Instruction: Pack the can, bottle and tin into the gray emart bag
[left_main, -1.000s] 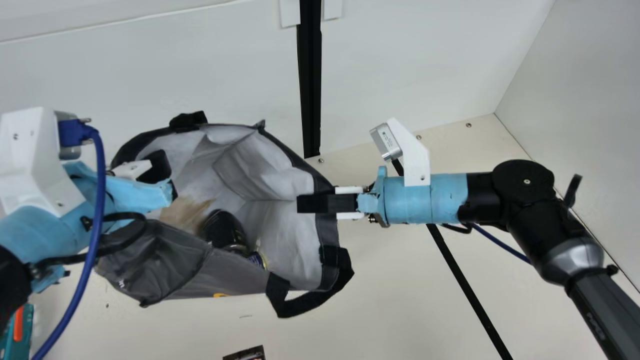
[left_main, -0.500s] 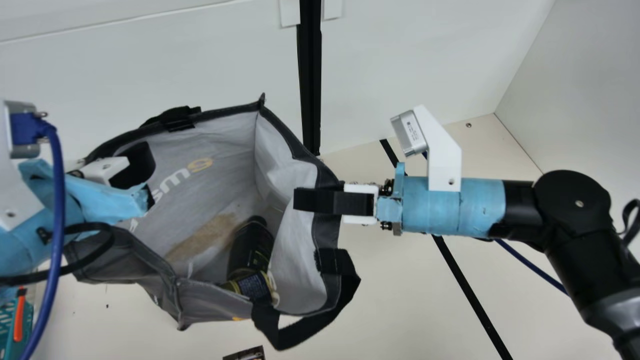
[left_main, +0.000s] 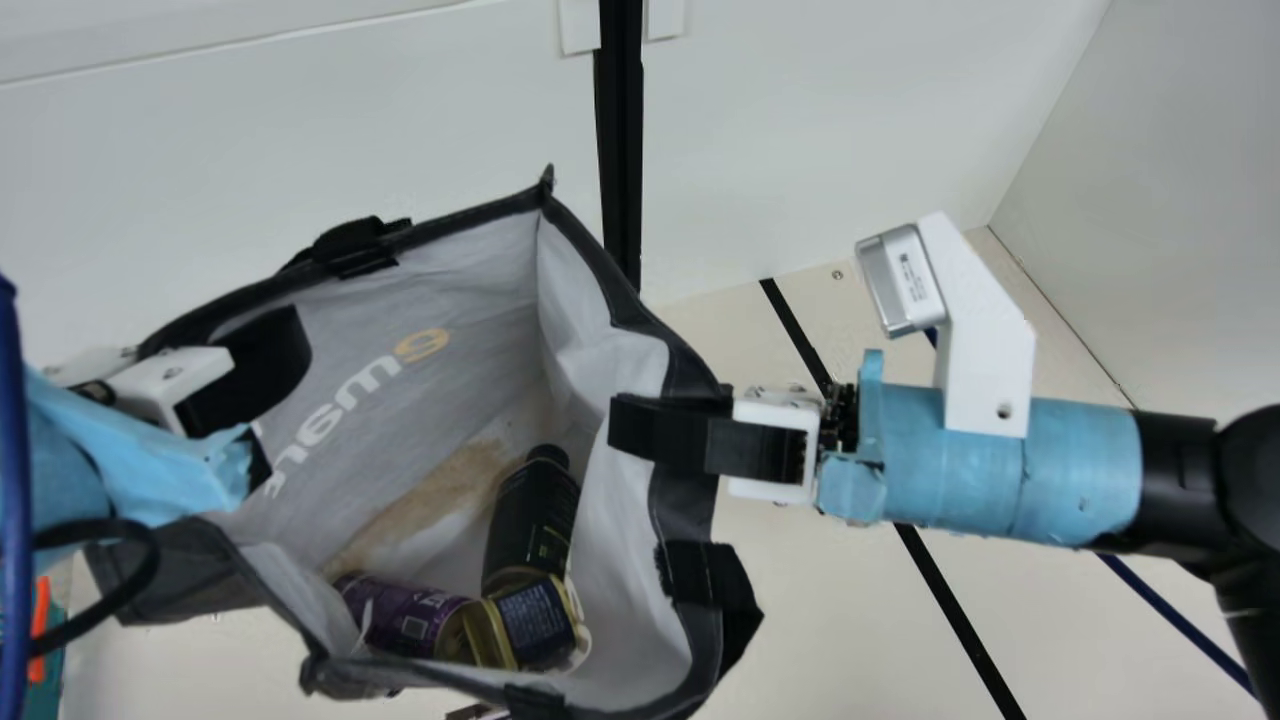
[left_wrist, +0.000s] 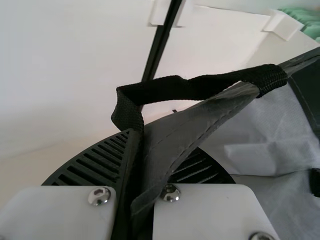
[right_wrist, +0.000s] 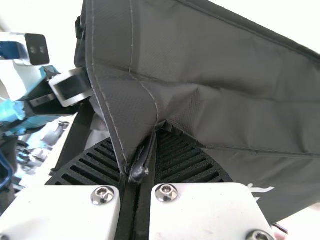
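Main view: your can (left_main: 400, 615), bottle (left_main: 530, 520) and tin (left_main: 535, 620) all lie inside the gray bag (left_main: 460, 260), near its bottom, so the packing looks done. Your left gripper (left_wrist: 139, 165) pinches one side of the rim, your right gripper (right_wrist: 143, 162) pinches the opposite side. What remains, I judge, is settling the bag upright and letting go of both sides.

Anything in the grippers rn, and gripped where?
Gray bag, by its rim: left gripper pinches one side of the mouth, right gripper the opposite side.
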